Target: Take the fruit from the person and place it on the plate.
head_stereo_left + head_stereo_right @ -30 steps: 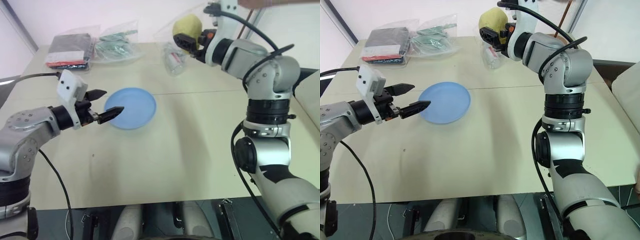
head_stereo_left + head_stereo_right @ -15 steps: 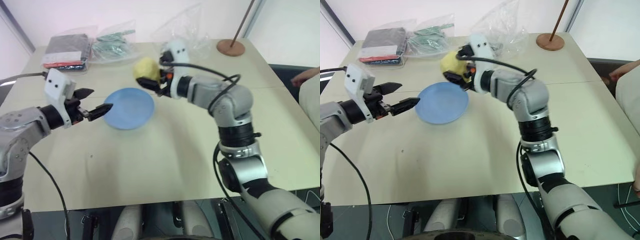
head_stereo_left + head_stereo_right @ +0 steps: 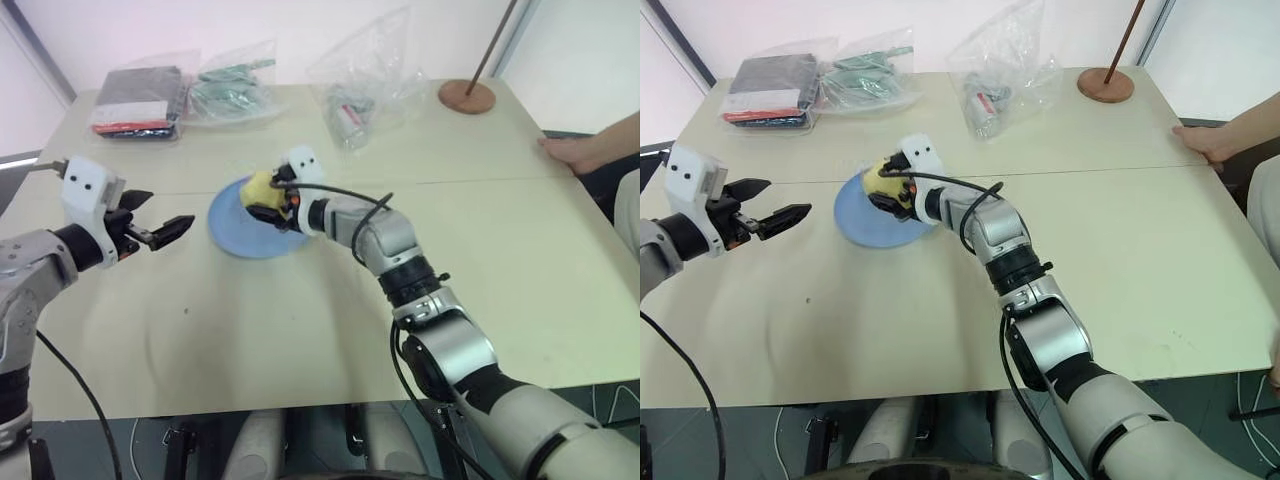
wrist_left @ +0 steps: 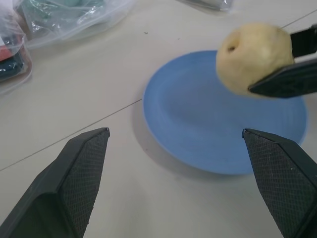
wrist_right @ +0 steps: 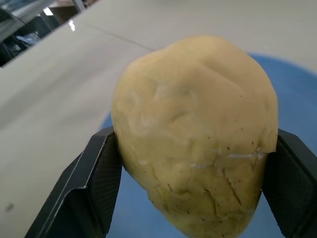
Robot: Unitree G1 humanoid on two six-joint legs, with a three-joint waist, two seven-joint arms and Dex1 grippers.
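Now the right gripper (image 3: pixel 262 203) has its jaws pinching the fruit (image 3: pixel 259 189) on both sides, holding it just above the plate (image 3: pixel 232 228) on the bench (image 3: pixel 330 310). Left gripper (image 3: pixel 158 215) hovers beside the plate, jaws spread. A person's hand (image 3: pixel 572 152) rests on the bench's far right edge

The lumpy, pale yellow fruit (image 4: pixel 253 57) hangs just above the round light-blue plate (image 4: pixel 198 134), clamped between black fingers. A person's hand (image 3: pixel 1206 141) rests on the table's far right edge.
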